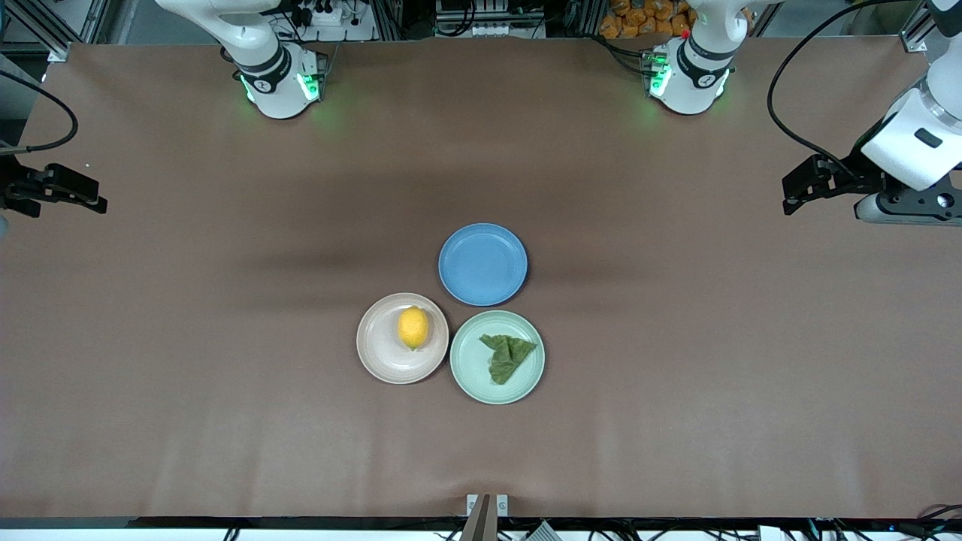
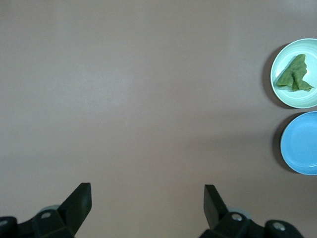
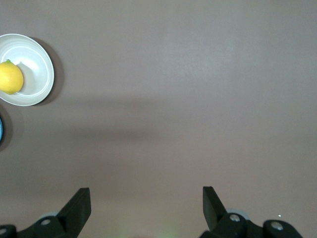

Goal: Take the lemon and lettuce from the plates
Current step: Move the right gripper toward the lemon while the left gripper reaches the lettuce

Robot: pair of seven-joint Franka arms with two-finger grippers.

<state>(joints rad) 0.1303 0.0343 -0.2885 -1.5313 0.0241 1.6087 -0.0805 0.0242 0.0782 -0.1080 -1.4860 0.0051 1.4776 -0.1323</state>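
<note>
The yellow lemon (image 1: 413, 327) lies on the beige-pink plate (image 1: 383, 357); both also show in the right wrist view, the lemon (image 3: 10, 77) on the plate (image 3: 39, 72). The dark-green lettuce (image 1: 506, 354) lies on the mint green plate (image 1: 473, 376); the left wrist view shows the lettuce (image 2: 294, 75) on its plate (image 2: 282, 59). My left gripper (image 1: 791, 189) is open and empty above the table at the left arm's end. My right gripper (image 1: 94, 197) is open and empty above the table at the right arm's end. Both are far from the plates.
A blue plate (image 1: 482, 264) sits empty just farther from the front camera than the two task plates, touching close to them; it also shows in the left wrist view (image 2: 302, 144). Brown table cover (image 1: 225, 421) lies all around.
</note>
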